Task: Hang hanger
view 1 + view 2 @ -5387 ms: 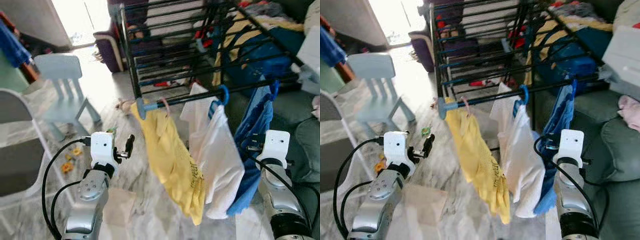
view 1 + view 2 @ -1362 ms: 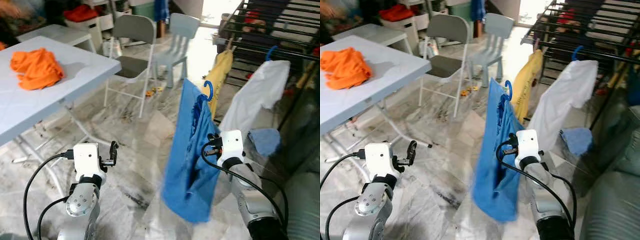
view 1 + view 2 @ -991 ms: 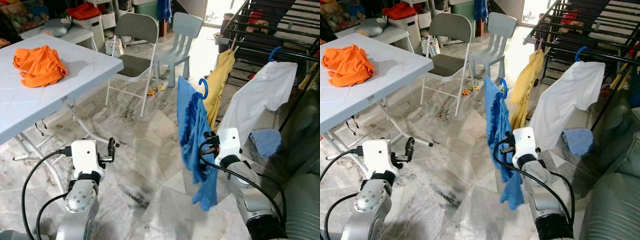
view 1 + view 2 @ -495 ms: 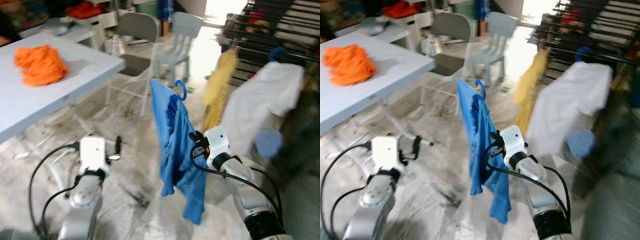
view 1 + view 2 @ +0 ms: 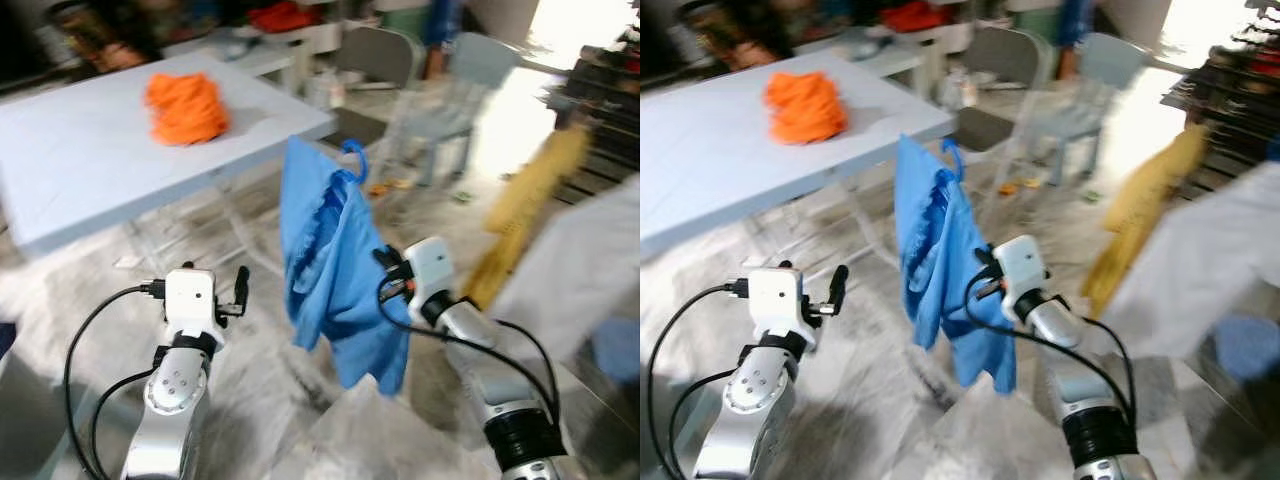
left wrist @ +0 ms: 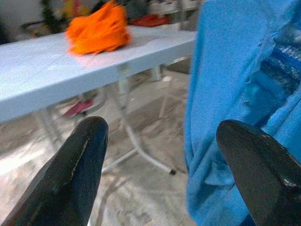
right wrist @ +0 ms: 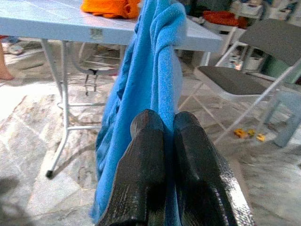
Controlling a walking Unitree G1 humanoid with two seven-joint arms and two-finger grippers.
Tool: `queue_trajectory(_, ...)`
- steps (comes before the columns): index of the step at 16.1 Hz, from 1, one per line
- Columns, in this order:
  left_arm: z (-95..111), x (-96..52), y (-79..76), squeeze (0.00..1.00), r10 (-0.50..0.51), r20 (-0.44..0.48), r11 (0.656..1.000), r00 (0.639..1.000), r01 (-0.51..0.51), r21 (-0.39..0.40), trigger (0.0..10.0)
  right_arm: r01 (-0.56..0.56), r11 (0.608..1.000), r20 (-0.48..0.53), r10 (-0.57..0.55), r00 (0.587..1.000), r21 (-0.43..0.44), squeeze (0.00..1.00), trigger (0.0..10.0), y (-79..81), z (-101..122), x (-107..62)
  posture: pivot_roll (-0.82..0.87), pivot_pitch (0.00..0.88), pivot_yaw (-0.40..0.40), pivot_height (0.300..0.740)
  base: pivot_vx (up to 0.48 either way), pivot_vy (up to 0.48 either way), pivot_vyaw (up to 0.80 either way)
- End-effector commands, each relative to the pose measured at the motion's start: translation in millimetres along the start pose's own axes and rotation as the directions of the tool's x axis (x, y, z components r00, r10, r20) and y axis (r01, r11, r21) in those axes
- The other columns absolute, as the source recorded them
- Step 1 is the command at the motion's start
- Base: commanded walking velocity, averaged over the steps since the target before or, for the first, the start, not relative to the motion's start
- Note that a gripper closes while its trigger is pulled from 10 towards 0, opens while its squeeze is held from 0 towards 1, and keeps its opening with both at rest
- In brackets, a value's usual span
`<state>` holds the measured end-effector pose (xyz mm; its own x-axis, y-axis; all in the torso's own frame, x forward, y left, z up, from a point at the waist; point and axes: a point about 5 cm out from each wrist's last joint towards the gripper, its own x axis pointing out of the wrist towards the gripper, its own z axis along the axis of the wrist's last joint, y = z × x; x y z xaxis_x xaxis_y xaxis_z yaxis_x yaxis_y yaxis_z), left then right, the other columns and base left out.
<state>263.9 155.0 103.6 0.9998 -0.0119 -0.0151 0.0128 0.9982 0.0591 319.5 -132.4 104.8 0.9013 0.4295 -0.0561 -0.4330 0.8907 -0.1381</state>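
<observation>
A blue garment [image 5: 335,250] hangs on a blue hanger whose hook [image 5: 352,152] sticks up above it. My right gripper [image 5: 386,262] holds it up in mid-air over the floor, fingers shut on the cloth-covered hanger at the garment's right edge, well below the hook. In the right wrist view the two black fingers [image 7: 146,141] are pressed together on the blue fabric [image 7: 141,70]. My left gripper [image 5: 240,284] is raised to the left of the garment, apart from it, open and empty, with its fingers [image 6: 80,174] spread wide.
A pale blue folding table [image 5: 90,170] with a crumpled orange cloth [image 5: 186,104] stands ahead on the left. A grey folding chair [image 5: 385,50] and a small light blue chair [image 5: 482,62] are behind. Yellow [image 5: 530,200] and white [image 5: 585,265] garments hang at the right. The floor is marble.
The blue garment on its hanger, earlier on the rack's rail, is off it and carried in my right gripper. The view has swung left, so the table is nearer and the rack has slid off right.
</observation>
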Motion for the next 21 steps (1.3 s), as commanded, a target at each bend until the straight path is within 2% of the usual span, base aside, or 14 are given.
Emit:
queue_trajectory(1, -0.5, 0.3, 7.1, 0.00, 0.014, -0.002, 1.000, 1.000, -0.014, -0.012, 10.0, -0.023, 1.000, 0.079, 0.024, 0.997, -0.006, 0.00, 10.0, 5.1, 16.8, 4.6, -0.05, 0.000, 0.012, 0.740, 0.000, 0.000, 0.66)
queue_trajectory(6, 0.0, -0.2, 9.0, 0.00, 0.012, 0.005, 1.000, 1.000, -0.011, -0.022, 10.0, -0.020, 1.000, 0.086, 0.019, 0.996, 0.015, 0.00, 10.0, 4.1, 16.3, 1.9, -0.05, 0.000, 0.015, 0.740, 0.000, 0.000, 0.00)
queue_trajectory(19, -0.4, 0.3, 8.7, 0.00, 0.000, 0.008, 1.000, 1.000, 0.001, -0.025, 10.0, -0.065, 0.998, 0.096, 0.066, 0.993, -0.015, 0.00, 10.0, 8.2, 19.2, 1.4, -0.05, 0.000, 0.012, 0.740, 0.322, 0.000, 0.00)
queue_trajectory(21, -3.3, 0.9, 9.3, 0.00, 0.009, -0.011, 1.000, 1.000, -0.009, -0.016, 10.0, -0.080, 0.997, 0.088, 0.081, 0.993, -0.016, 0.00, 10.0, 9.7, 18.3, 1.7, -0.05, 0.000, 0.013, 0.740, 0.000, 0.000, 0.00)
